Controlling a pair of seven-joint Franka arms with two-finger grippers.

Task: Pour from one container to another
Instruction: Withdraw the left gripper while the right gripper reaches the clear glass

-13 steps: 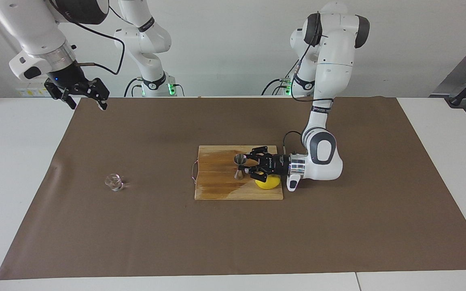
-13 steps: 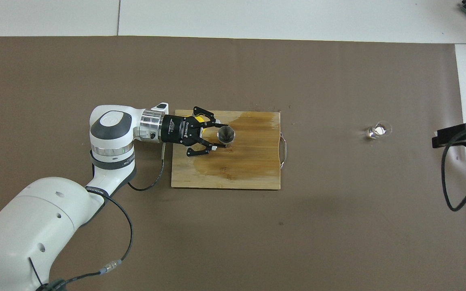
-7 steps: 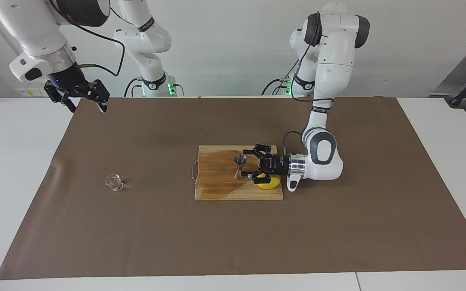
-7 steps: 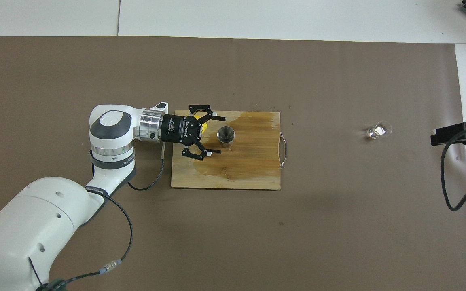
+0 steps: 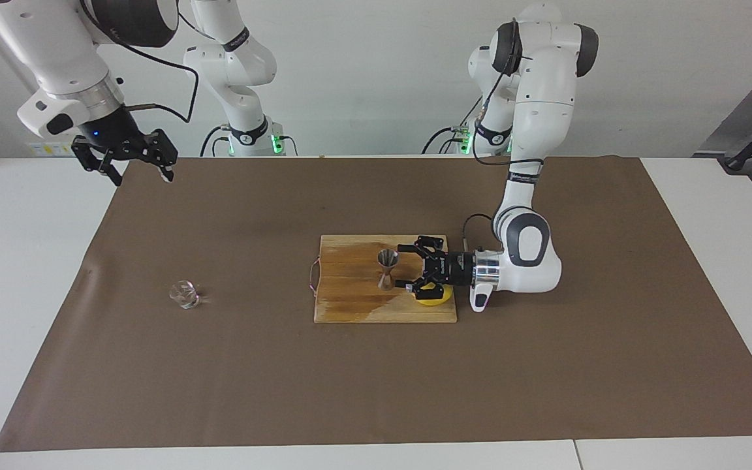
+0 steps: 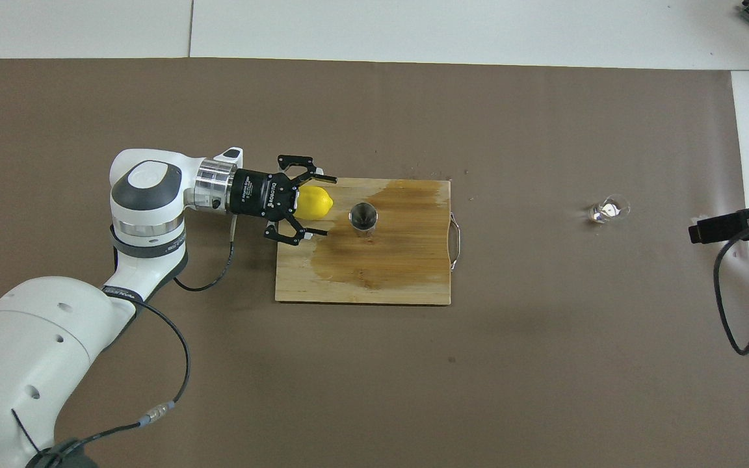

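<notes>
While jigger (image 5: 387, 267) upright on board (image 5: 350, 300), glass cup (image 5: 184, 294) apart.

The steel jigger (image 6: 363, 216) stands upright on the wet-stained cutting board (image 6: 374, 273), a lemon (image 6: 315, 202) just beside it. The left pincer (image 6: 319, 205) spreads open over the lemon. The glass cup (image 6: 607, 210) sits well apart, toward the right arm's end.

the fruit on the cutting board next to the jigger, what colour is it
Yellow: the lemon shows best in the overhead view.
</notes>
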